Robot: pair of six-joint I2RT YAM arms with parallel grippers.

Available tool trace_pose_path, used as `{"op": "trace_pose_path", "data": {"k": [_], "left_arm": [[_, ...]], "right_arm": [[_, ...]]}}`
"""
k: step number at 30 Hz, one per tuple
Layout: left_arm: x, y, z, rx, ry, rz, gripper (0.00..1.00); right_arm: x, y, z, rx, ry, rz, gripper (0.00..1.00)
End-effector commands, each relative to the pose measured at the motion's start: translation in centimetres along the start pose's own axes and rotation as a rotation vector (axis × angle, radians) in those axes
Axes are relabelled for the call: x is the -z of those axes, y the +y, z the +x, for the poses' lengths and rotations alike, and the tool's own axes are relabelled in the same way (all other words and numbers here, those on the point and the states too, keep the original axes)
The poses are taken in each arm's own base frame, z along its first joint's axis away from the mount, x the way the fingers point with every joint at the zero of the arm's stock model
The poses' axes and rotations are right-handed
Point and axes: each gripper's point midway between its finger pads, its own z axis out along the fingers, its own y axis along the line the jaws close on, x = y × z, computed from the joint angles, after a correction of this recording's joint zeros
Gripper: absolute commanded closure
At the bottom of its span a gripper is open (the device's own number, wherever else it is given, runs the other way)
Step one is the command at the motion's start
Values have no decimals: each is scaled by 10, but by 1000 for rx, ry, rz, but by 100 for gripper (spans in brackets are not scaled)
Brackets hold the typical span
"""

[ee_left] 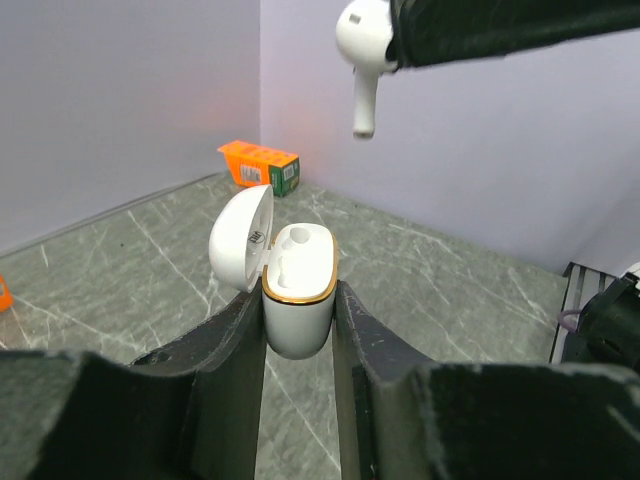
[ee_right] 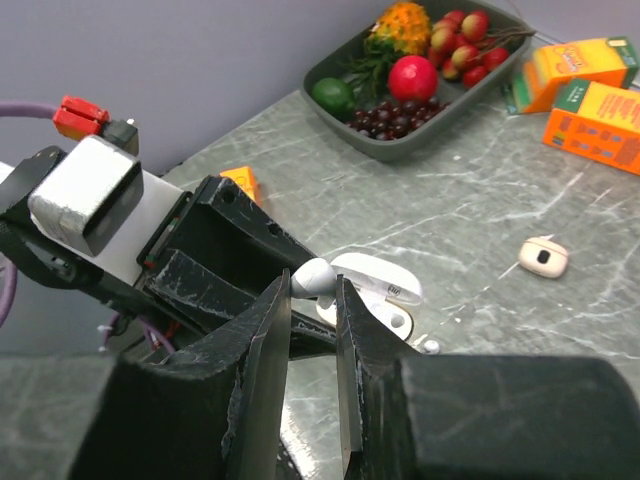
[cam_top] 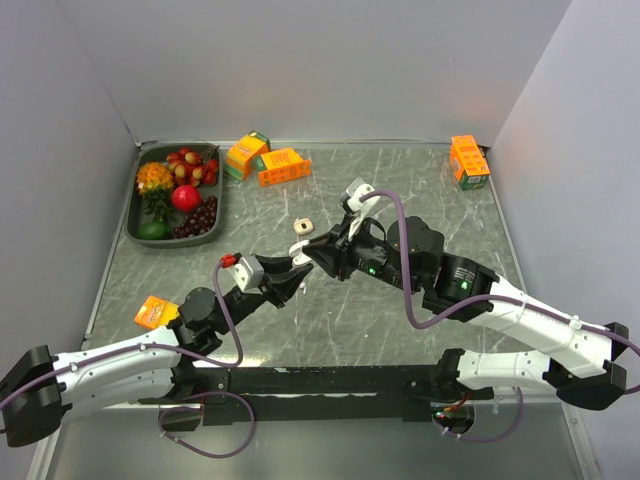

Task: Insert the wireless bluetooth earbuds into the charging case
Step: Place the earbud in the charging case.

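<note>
Top view: we see the left pincer (cam_top: pixel 300 272) and right pincer (cam_top: pixel 318 250) tip to tip over mid-tabletop (cam_top: pixel 420 190).

Left wrist: the left pincer is clenched on the charging case (ee_left: pixel 297 322), which is upright with its lid (ee_left: pixel 242 238) flipped open. An earbud (ee_left: pixel 362 60) hangs above it, stem down, apart from it.

Right wrist: the right pincer grasps that earbud by its head, just over the case.

We judge the insertion not done; lowering, seating and release are left. We can't tell whether another bud already sits inside.

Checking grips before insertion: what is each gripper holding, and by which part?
Left gripper: open charging case, by its lower sides. Right gripper: earbud, by its bulb, stem free.
</note>
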Motion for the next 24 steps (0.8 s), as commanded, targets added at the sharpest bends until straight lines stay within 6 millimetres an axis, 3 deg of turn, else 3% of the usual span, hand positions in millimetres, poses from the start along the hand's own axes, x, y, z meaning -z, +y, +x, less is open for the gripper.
{"op": "trace_pose_path", "data": {"k": [1, 6, 7, 8, 9, 24], "left_arm": [[1, -4, -31, -24, -119, 28, 99], [1, -5, -32, -26, -113, 34, 99], [0, -5, -32, -24, -113, 32, 99], [0, -5, -31, -25, -107, 32, 99], [-1, -5, -31, -25, -105, 30, 99], [-6, -5, -25, -17, -59, 24, 99]], "right_arm": [[-5, 11, -4, -24, -26, -54, 100], [-4, 8, -8, 28, -73, -52, 100], [-6, 5, 2, 42, -69, -44, 100], [-4, 6, -9, 61, -126, -50, 100], [-4, 5, -8, 71, -137, -44, 100], [-11, -1, 6, 115, -103, -9, 100]]}}
